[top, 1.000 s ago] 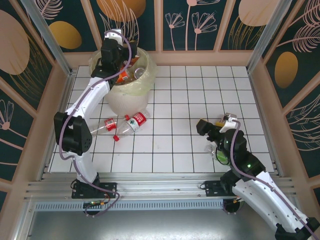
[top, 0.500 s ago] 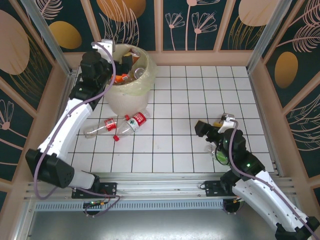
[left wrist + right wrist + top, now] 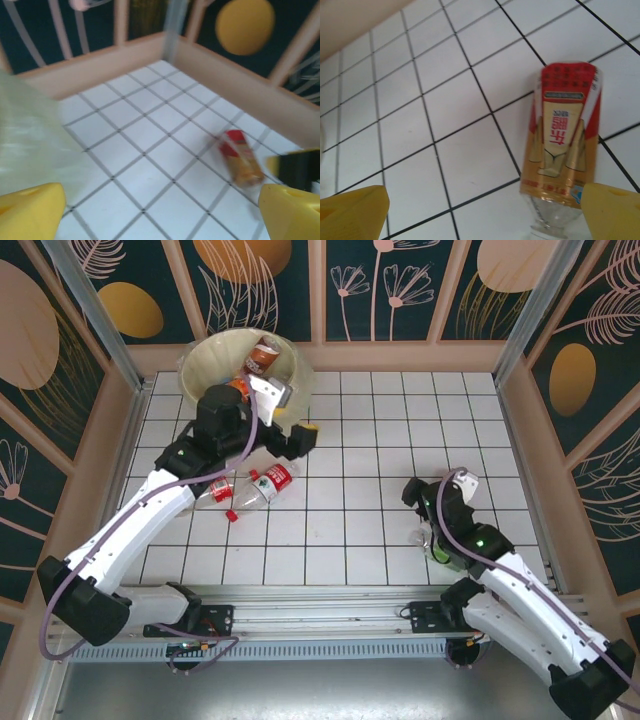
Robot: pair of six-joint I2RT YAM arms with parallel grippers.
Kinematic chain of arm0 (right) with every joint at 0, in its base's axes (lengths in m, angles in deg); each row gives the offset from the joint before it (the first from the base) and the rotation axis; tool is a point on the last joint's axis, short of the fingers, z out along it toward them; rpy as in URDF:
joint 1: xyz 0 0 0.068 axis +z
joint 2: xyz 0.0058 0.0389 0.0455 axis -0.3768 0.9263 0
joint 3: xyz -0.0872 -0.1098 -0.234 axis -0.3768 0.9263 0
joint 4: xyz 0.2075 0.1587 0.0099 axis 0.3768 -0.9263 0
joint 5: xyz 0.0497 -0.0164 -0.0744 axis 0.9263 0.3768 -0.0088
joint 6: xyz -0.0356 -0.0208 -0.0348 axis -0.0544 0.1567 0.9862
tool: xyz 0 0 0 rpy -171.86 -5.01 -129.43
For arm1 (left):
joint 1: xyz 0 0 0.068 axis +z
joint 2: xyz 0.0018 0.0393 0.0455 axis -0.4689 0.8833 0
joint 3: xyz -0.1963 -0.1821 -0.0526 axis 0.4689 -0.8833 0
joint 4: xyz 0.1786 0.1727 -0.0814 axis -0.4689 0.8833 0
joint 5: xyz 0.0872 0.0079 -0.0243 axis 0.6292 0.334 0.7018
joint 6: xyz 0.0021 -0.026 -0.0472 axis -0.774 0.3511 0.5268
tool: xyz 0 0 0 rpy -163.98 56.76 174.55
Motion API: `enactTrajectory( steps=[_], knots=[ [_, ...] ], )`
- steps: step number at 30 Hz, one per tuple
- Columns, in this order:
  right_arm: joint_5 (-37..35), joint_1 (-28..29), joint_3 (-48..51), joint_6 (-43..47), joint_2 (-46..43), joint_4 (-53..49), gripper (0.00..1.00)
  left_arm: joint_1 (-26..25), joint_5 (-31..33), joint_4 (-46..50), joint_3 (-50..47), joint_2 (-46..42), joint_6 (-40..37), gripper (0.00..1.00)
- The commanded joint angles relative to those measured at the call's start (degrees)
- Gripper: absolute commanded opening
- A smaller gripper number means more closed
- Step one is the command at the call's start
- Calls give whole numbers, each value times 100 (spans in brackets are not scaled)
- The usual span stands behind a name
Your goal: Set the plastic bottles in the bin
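**Tiled table: what sits on it**

White tiled table [image 3: 360, 430], dark grout grid. Bin [image 3: 205, 352] stands at 11 o'clock, near the far-left corner. Red-labelled bottle [image 3: 272, 482] lies on its side at 9 o'clock, a second bottle [image 3: 203, 503] just beside it. Red-and-gold-labelled bottle [image 3: 565, 145] lies flat around 4 o'clock.

You are working in a robot test cell: a white gridded table [image 3: 400, 430] is sitting inside a low wooden fence [image 3: 400, 358], dark panels [image 3: 395, 285] painted with leaves and golden discs are closing it in, and an aluminium rail [image 3: 320, 612] is carrying the left arm [image 3: 130, 530] and right arm [image 3: 520, 587].
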Motion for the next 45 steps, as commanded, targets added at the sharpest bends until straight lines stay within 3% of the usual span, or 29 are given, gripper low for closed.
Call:
enactTrajectory(
  steps=[1, 3, 8, 13, 31, 39, 45],
  knots=[
    [-232, -149, -172, -363, 135, -415, 98, -212, -1057, -541, -323, -144, 365, 99],
    [-62, -177, -164, -489, 202, -528, 98, -323, -1333, -903, -558, -161, 495, 99],
    [311, -892, -129, -250, 388, -618, 98, -518, -1587, -1409, -1077, -156, 517, 99],
    [1429, -1645, 5, 338, 856, 83, 97, -542, -1899, -2052, -1483, -184, 783, 99],
    [1943, -2198, 366, 853, 2676, 1345, 81, -535, -2124, -3391, -1946, 444, 1587, 99],
    [1753, -2233, 378, 991, 3026, 1714, 71, -542, -2086, -3600, -2015, 487, 1847, 99],
    [1916, -2218, 334, 1168, 2740, 1936, 64, -542, -1955, -3948, -1944, 734, 2396, 99]
  ],
)
